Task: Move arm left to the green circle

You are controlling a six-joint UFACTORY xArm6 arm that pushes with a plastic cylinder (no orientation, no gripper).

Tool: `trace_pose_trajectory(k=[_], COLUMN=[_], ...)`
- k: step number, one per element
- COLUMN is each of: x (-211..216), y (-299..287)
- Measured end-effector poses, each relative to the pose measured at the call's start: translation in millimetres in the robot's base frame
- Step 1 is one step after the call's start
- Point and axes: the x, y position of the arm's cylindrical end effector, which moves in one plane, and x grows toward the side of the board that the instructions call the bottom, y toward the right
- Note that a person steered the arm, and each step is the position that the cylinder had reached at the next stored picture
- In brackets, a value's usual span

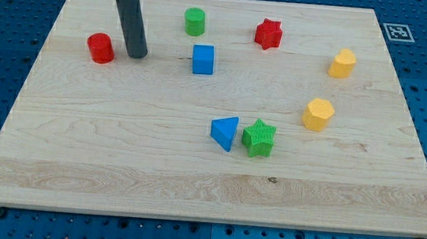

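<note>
The green circle [195, 21] is a short green cylinder near the view's top, left of centre. My tip [136, 55] touches the board to the lower left of the green circle, well apart from it. The tip stands just right of a red cylinder [101, 48], with a small gap between them. A blue cube [203, 59] lies to the tip's right, below the green circle.
A red star [268, 34] sits right of the green circle. Two yellow blocks [342, 63] [318, 114] lie at the view's right. A blue triangle [225, 132] and a green star [259, 137] sit together near the middle. The wooden board [80, 170] rests on a blue pegboard.
</note>
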Motion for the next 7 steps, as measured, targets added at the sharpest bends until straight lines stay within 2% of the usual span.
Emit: trace_pose_trajectory(k=[4,7], x=[-55.4,-55.4], y=[20.1,38.1])
